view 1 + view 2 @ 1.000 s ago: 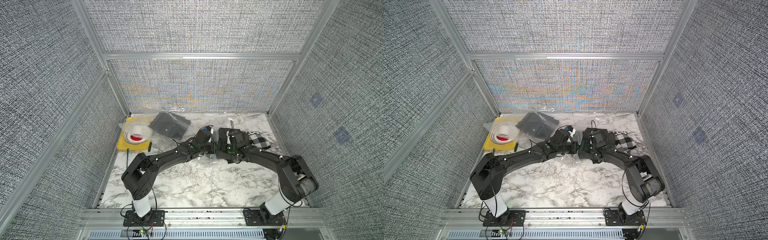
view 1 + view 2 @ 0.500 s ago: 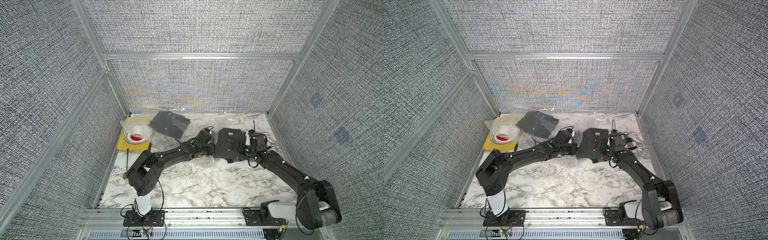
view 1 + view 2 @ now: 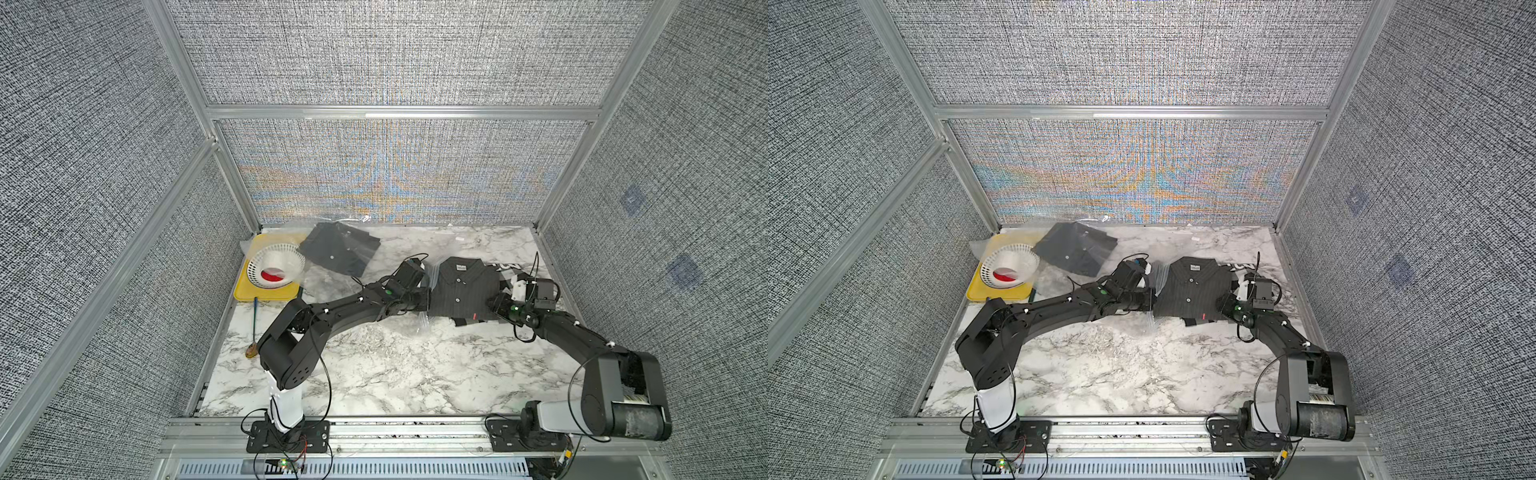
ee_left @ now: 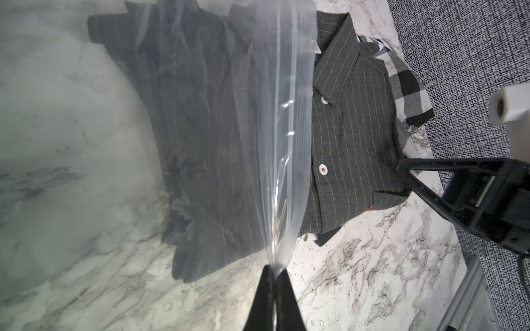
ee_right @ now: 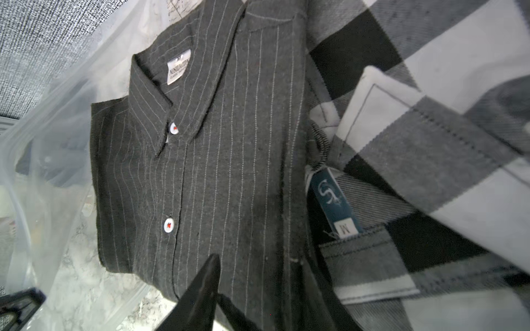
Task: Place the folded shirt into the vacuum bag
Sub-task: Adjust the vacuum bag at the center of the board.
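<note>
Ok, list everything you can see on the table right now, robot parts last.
pinstriped shirt: one, dark grey, table's middle-right
checked shirt: one, black-and-white, partly under pinstriped shirt
clear plastic bag: one, transparent, beside pinstriped shirt
tray: one, yellow, back-left corner
basket: one, white, on tray
second dark shirt: one, black, beside tray
stick: one, green, left edge
table: one, white marble
left claw: black, shut on clear plastic bag
right claw: black, at pinstriped shirt's edge

Folded shirt showing charcoal, thin white pinstripes, white buttons. Checked shirt showing black, white, grey squares. Vacuum bag looking clear. Worktop showing white-grey marbling. Tray glowing yellow.
</note>
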Robot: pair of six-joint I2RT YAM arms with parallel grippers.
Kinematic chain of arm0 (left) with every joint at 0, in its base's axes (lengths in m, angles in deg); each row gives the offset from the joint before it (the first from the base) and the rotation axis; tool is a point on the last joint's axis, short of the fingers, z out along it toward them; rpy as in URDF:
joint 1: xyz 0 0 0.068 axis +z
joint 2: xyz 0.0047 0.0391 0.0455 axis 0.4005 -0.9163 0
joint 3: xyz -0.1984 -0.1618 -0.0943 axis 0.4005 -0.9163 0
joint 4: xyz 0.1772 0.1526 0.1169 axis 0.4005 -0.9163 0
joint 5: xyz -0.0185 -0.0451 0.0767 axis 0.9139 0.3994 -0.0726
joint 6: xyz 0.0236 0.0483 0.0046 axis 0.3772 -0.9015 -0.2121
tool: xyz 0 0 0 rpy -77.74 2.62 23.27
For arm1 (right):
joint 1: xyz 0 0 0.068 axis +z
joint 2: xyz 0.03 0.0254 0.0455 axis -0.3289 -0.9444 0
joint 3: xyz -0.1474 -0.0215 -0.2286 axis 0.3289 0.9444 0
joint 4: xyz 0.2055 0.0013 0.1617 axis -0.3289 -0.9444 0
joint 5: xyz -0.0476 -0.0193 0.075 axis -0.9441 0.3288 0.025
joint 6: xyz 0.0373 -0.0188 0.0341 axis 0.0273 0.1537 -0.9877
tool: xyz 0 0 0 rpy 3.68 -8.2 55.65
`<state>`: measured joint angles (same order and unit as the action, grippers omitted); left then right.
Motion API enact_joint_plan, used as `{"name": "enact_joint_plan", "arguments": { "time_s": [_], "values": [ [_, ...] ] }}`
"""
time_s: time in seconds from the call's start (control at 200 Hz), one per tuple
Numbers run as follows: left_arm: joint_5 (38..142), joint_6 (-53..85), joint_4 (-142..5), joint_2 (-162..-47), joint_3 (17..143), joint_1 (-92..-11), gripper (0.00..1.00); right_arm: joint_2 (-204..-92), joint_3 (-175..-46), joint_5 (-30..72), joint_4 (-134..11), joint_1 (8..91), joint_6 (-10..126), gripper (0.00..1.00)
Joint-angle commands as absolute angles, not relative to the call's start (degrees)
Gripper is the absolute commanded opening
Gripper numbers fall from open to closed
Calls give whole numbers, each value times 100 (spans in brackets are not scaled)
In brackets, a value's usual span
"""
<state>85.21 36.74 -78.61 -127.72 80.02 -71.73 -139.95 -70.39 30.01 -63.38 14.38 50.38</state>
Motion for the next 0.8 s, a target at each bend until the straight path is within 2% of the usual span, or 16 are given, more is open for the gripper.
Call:
{"name": "enact_joint_plan", "arguments": {
  "time_s": [0.0, 0.17, 0.33, 0.39, 0.796],
  "values": [
    [8532, 3639, -7835, -12790, 8042, -7160, 0, -14104, -7039, 3313, -6087, 1442, 4995, 47],
    [8563, 3647, -7822, -12798, 8038, -7160, 0, -14245, -6986, 3353, -6103, 1450, 5044, 47],
    [8589, 3656, -7803, -12807, 8044, -7160, 0, -14051, -6888, 3605, -6039, 1570, 4944, 18],
    [8581, 3656, -7804, -12807, 8047, -7160, 0, -13912, -6893, 3797, -6018, 1635, 4860, 12],
    [8624, 3689, -7778, -12860, 8064, -7160, 0, -13423, -6543, 4563, -5254, 2364, 3871, 11]
  ]
}}
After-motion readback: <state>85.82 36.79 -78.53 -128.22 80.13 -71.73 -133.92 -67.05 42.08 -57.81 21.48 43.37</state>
